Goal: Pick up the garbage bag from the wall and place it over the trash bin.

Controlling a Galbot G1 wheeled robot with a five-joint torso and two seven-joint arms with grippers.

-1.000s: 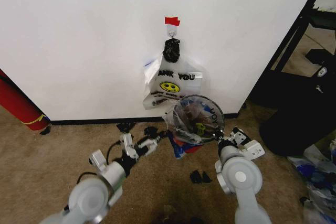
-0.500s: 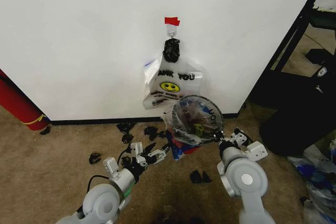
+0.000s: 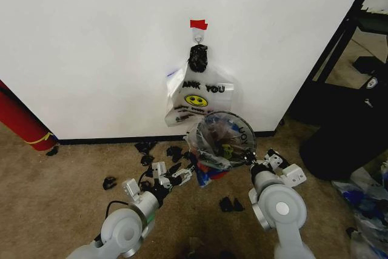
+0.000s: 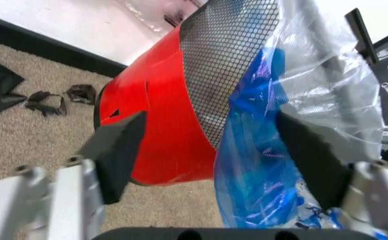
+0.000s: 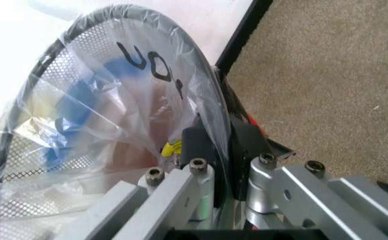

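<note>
Carpeted floor below white wall (image 3: 91,40): garbage bag (image 3: 221,141) drapes the tilted trash bin (image 3: 212,171). Right gripper (image 3: 250,161) pinches bag against rim; left gripper (image 3: 182,174), jaws wide apart, faces the loose blue-tinted side.

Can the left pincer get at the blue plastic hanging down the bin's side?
Probably yes: the left pincer is open, the blue plastic and trash bin lie between its fingers, nothing blocking.
</note>
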